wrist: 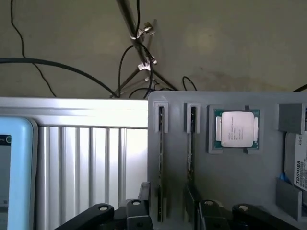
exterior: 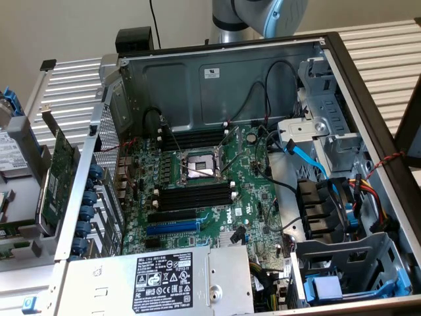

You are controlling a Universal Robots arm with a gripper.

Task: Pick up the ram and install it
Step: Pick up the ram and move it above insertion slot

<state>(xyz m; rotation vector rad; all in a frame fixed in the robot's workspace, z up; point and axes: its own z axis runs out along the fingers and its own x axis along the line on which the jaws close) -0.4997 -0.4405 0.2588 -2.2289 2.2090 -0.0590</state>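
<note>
Two ram sticks stand on edge in narrow slots of a grey holder (wrist: 230,172): one ram stick (wrist: 160,158) and a second ram stick (wrist: 192,148) beside it. My gripper (wrist: 172,216) hovers over the near ends of these sticks, its black fingers (wrist: 136,214) spread apart and open, holding nothing. In the exterior view, the open computer case (exterior: 355,72) shows the motherboard (exterior: 217,210) with long black memory slots (exterior: 194,139) above the processor socket and more memory slots (exterior: 194,195) below it. The arm's silver joint (exterior: 263,16) is behind the case.
A processor chip (wrist: 236,128) lies in a holder pocket and a hard drive (wrist: 298,165) sits at its edge. A green expansion card (exterior: 58,178) stands in the tray on the exterior view's left. Cables (exterior: 309,158), a fan (exterior: 325,207) and the power supply (exterior: 164,280) crowd the case.
</note>
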